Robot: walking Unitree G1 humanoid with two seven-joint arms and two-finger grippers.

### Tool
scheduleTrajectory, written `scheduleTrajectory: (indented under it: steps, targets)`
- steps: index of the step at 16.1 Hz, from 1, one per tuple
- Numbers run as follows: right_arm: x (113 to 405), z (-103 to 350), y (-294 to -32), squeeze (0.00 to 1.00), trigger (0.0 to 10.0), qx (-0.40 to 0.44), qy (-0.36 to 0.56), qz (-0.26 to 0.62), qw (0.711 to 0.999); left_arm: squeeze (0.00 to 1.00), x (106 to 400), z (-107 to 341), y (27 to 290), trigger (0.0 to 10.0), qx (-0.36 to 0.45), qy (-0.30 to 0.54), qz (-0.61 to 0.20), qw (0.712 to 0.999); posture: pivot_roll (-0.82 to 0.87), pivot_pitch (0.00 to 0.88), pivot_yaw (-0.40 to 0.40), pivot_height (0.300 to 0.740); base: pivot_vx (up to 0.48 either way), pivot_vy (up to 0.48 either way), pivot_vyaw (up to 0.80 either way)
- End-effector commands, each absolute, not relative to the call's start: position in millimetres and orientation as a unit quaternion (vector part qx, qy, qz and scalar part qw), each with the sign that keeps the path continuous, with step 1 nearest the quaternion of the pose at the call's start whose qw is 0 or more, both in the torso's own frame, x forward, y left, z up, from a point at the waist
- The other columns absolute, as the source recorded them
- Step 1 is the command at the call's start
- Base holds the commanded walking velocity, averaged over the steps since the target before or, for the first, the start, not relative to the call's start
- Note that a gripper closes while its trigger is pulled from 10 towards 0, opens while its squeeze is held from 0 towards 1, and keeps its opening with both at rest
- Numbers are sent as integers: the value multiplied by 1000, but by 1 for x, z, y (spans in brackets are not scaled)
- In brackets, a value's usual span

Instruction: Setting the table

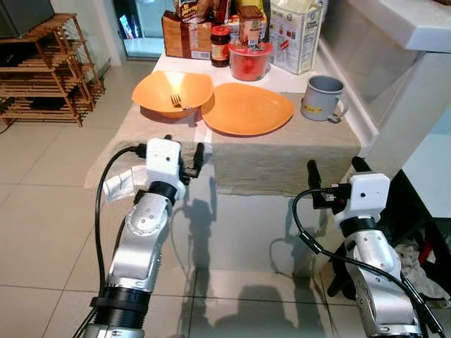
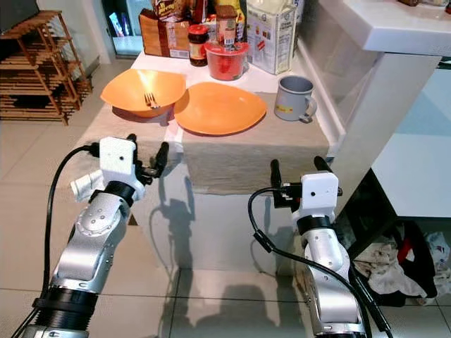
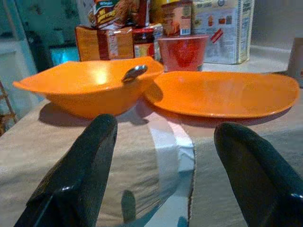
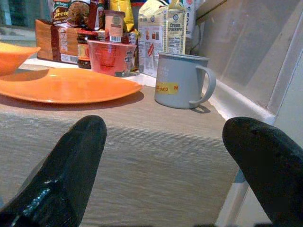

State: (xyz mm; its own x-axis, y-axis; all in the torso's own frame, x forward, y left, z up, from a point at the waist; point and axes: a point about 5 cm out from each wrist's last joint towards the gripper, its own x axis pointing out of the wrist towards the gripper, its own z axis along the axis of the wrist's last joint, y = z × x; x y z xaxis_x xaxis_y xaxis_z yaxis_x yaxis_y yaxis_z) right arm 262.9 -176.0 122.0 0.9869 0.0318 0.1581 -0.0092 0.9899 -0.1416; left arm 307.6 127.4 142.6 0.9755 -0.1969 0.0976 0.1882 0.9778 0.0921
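Both grippers are spread wide and hold nothing. The left gripper (image 1: 183,156) hangs just off the counter (image 1: 282,165) edge, before the bowl (image 1: 172,93). The right gripper (image 1: 337,169) hangs before the mug (image 1: 322,98). The plate (image 1: 246,108) touches the bowl's right side. A fork (image 1: 177,101) lies in the bowl, tines away from the robot.

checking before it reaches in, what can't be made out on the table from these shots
- Fork in the orange bowl: head views show its tines; the bowl wall hides them in the left wrist view.
- Packages at the back: tops cut off by the frame edge.
- Grey mug contents: hidden by its rim in the right wrist view.
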Motion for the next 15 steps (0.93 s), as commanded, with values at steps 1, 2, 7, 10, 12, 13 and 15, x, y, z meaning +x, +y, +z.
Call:
scheduleTrajectory:
  steps: [1,2,7,10,12,13,15]
  targets:
    - [264,126,-173,0,10000,-74,-91,15,993,0,308,148,129,10000,49,-66,-94,992,-16,0,17,740,326,352,0]
    - [266,132,-171,0,10000,-69,-98,19,993,0,309,149,131,10000,51,-67,-91,992,-15,0,17,740,330,349,0]
    - [265,169,-177,0,10000,-65,-151,14,986,0,307,199,138,10000,55,-115,-84,988,-14,0,16,740,131,62,0]
    - [270,178,-175,0,10000,-42,-162,5,986,0,317,220,134,10000,28,-126,-102,986,-9,0,20,740,0,0,0]
    - [270,173,-172,0,10000,-42,-152,8,987,0,317,215,132,10000,22,-108,-106,988,-6,0,22,740,0,0,0]
    - [268,169,-172,0,10000,-41,-144,7,989,0,315,213,129,10000,32,-102,-119,987,-7,0,22,740,0,0,0]
    - [266,165,-173,0,10000,-42,-134,7,990,0,311,214,125,10000,34,-99,-128,986,-7,0,20,740,418,0,0]
